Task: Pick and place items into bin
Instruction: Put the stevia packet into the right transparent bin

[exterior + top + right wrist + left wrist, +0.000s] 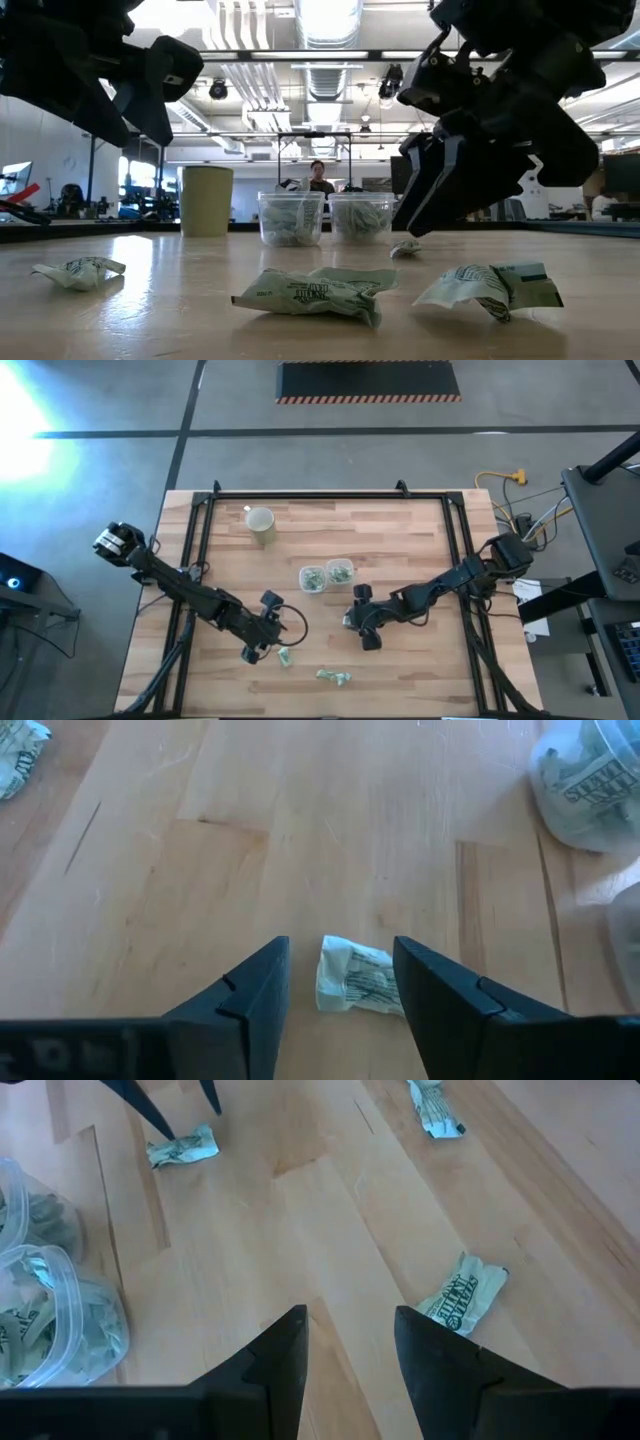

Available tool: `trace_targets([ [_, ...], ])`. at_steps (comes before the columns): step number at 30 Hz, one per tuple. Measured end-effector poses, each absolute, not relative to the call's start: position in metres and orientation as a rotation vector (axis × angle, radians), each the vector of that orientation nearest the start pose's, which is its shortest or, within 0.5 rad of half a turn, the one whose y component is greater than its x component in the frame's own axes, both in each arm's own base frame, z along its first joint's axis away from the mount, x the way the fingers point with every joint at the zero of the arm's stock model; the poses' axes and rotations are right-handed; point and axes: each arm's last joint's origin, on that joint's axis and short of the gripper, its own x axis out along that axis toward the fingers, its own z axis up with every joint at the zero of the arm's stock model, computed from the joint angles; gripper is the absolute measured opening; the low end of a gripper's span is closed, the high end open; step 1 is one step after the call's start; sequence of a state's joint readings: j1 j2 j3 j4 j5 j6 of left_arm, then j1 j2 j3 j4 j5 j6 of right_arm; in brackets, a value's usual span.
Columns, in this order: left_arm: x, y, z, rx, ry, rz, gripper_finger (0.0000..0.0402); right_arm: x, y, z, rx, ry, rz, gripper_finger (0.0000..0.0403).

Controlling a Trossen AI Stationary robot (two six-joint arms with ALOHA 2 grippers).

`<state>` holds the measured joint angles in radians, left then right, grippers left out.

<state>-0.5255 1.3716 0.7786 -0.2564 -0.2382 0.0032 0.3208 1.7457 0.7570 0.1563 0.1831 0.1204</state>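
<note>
We are holding the right tool (340, 985) spread, its fingers standing either side of one small crinkly packet (355, 980) lying on the table (400, 540), not yet pinching it. We are judging this packet to be very light, soft and crushable, its wrapper likely a bit slick, so we are planning to close across its bunched middle rather than its flat sealed ends.

Our left tool (350, 1350) is also spread and holding nothing, hovering over bare wood with another packet (462, 1295) just beside one finger. Two more packets (333, 677) are lying near the front edge.

Near the table's middle, two clear plastic tubs (326, 575) are standing side by side, each already holding packets; a beige cup (261, 525) is standing well apart toward the back.

The table is pale wooden planking, smooth and flat, inside a black frame. Beyond it we are seeing an open workshop with ceiling lights and a person far behind.
</note>
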Motion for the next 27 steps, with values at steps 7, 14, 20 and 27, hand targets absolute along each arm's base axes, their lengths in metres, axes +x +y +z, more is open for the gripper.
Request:
trace_targets([
  [7,0.235,-0.128,0.203,0.320,0.790,-0.271,0.0135,0.302,0.095,0.116,-0.099,0.815,0.080,0.0169],
  [14,0.235,-0.128,0.203,0.320,0.791,-0.272,0.0135,0.305,0.096,0.102,-0.125,0.834,0.081,0.0169],
  [20,0.235,-0.128,0.203,0.319,0.789,-0.272,0.0135,0.305,0.095,0.101,-0.142,0.836,0.052,0.0166],
  [27,0.235,-0.128,0.203,0.320,0.789,-0.272,0.0135,0.304,0.095,0.101,-0.173,0.836,0.057,0.0110],
])
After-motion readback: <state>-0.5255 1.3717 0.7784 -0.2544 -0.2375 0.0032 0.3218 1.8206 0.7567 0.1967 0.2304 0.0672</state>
